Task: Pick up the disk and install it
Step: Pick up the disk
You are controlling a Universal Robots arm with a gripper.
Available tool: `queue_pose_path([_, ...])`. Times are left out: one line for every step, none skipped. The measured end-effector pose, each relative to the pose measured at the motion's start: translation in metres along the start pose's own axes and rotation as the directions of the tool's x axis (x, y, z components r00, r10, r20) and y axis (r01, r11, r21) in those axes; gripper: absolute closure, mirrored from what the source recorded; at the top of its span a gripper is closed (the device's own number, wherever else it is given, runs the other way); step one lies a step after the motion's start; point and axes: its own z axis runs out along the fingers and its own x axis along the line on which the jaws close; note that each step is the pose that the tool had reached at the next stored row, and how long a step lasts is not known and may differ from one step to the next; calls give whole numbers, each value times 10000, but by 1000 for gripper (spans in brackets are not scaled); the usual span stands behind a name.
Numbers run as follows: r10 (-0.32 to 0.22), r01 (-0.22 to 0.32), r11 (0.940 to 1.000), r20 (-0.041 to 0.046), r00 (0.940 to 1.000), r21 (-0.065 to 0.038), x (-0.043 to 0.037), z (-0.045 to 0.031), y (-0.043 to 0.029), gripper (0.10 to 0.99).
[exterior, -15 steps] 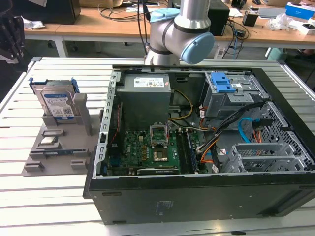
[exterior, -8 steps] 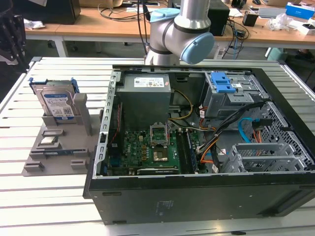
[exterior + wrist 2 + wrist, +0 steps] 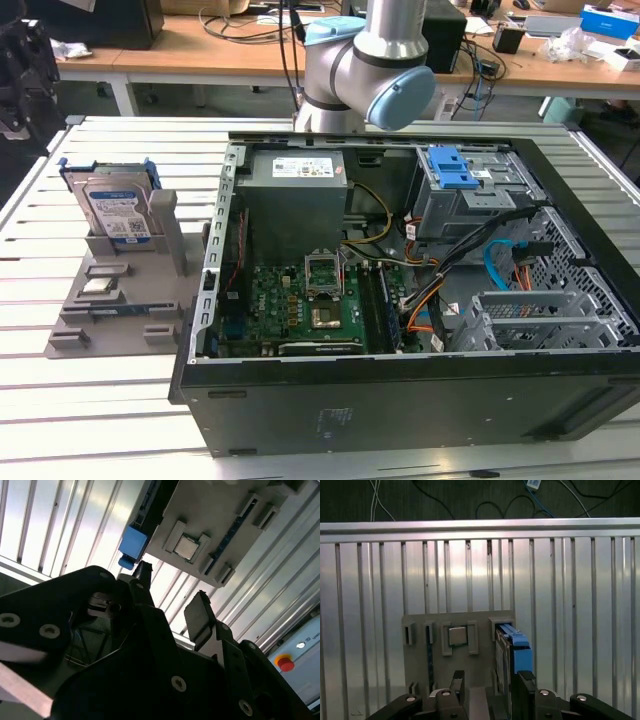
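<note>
Pincer (image 3: 171,586) condition: the two fingers stood apart with nothing gripped, and bare counter (image 3: 45,525) slats showed through the gap in the second wrist view. In the first wrist view the pincer hung over the grey holder (image 3: 484,645), with one finger close to the blue frame of the disk (image 3: 515,647). Contact between them could not be determined.

Exterior view, from its left to its right:

1. Left. The holder rested on the slatted counter, just beside the computer case (image 3: 400,400). The disk stood on edge in a slot at the holder's far end, label towards the camera, with the blue frame around its silver body. It was outside the case. A small square chip (image 3: 98,287) lay flat in a recess of the holder, nearer the camera than the disk.

2. Centre. The case lay on its side with the cover off. A grey power supply (image 3: 295,195) sat in the far corner nearest the holder, and a green circuit board (image 3: 290,300) lay in front of it. The arm (image 3: 375,60) rose behind the case.

3. Right. A grey drive cage (image 3: 440,215) carried a bright blue latch (image 3: 450,165) on top. An orange cable (image 3: 425,298) and a blue cable (image 3: 493,265) ran below the cage.
</note>
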Motion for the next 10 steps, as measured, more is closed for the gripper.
queue_pose_path([0, 0, 10000, 0, 10000, 11, 0, 0, 0, 545])
queue_pose_path([0, 0, 10000, 1, 10000, 12, -3, 0, 1, 545])
queue_pose_path([3, -3, 10000, 1, 10000, 13, -20, 1, -1, 545])
queue_pose_path([1, -1, 10000, 0, 10000, 12, -36, 1, -5, 545])
queue_pose_path([1, -1, 10000, 1, 10000, 12, -60, 3, -12, 545])
queue_pose_path([1, -1, 10000, 0, 10000, 11, -82, 4, -19, 545])
queue_pose_path([1, -1, 10000, -1, 10000, 8, -112, 8, -27, 545])
queue_pose_path([0, 0, 10000, 0, 10000, 8, -125, 13, -32, 545])
queue_pose_path([0, 0, 10000, 0, 10000, 7, -146, 35, -44, 545])
queue_pose_path([-1, 1, 10000, 0, 10000, 4, -157, 66, -55, 545])
